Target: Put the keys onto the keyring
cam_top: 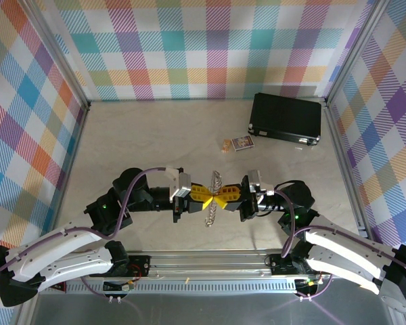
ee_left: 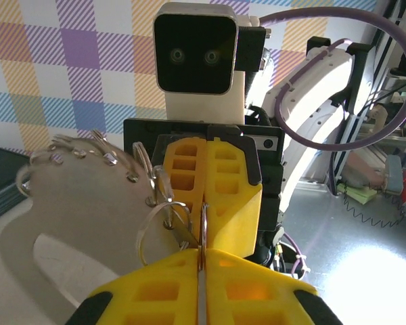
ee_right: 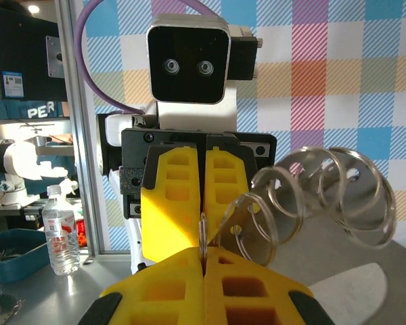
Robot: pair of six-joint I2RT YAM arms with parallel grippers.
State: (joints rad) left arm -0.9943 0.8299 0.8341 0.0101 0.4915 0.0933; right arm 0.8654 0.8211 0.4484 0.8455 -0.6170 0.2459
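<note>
Yellow plastic fingers meet tip to tip at the middle of the table (cam_top: 142, 135), nearer the arm bases than the black case (cam_top: 286, 118) and off to its left in the top view. The left gripper (cam_top: 204, 196) comes in from the side far from the case. The right gripper (cam_top: 224, 196) comes from the side below the case, and the two point straight at each other.

Between their tips stands the keyring (cam_top: 210, 215), a silver-grey loop seen almost edge-on from above. It runs in a thin line towards and away from the case.

From the left wrist camera, the left arm's own fingers (ee_left: 155, 291) are close together with a narrow gap. A thin silver edge of ring metal lies in the seam. The opposing pair is almost closed too, and the same sliver of metal runs up into its seam. So both tools are nearly closed, with the keyring's thin metal between their fingers.

The broad oval body of the loop, with small split rings along its edge, hangs out to one side of the pinch. It is on the left in the left wrist view and on the right in the right wrist view.

A small printed card (cam_top: 241, 143) lies flat on the table just beside the case's near left corner, well apart from the grippers.
</note>
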